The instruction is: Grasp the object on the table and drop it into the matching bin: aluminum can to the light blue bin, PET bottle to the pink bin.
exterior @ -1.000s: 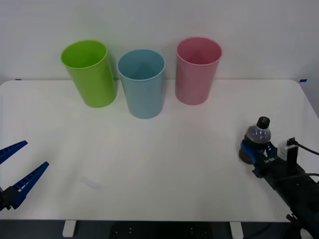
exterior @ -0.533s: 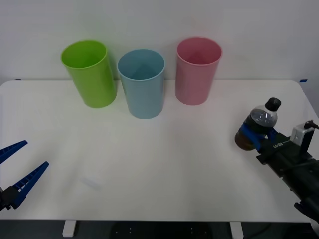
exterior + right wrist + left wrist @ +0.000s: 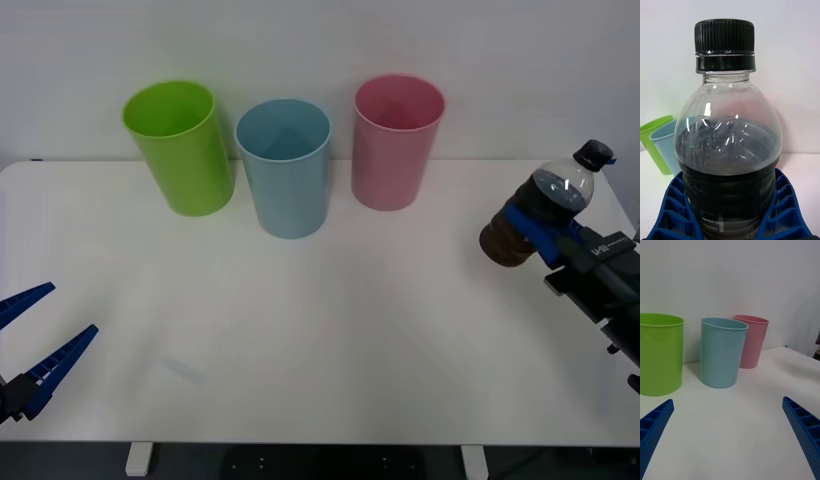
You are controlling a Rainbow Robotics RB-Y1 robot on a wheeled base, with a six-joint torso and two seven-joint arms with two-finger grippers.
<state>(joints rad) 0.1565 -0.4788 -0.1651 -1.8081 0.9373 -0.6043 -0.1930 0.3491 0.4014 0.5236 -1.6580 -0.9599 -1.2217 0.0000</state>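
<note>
Over the last second the PET bottle [image 3: 545, 213] had risen off the table [image 3: 320, 330] at its right edge and tipped, its black cap now leaning up and to the right, where before it had stood upright on the surface.

Going from left to right: the left gripper [image 3: 25, 345] waited high above the table at the near-left corner, its blue fingers [image 3: 800, 427] spread wide and holding nothing. Behind it, along the far edge, stood the lime green bin [image 3: 180, 147], then the light blue bin [image 3: 285, 165], then the pink bin [image 3: 395, 140], all upright and open at the top. Farthest right, the right gripper [image 3: 530, 228] was clamped round the bottle's lower body, with the ribbed blue fingers [image 3: 780, 210] pressing on both sides of the dark label.

The bottle hung clear of the table, well to the right of the pink bin and nearer the robot. Its long axis slanted away from that bin. The carry would likely need to run leftward and away, with the bottle kept above the rim, and the right arm was plainly the nearer one.
</note>
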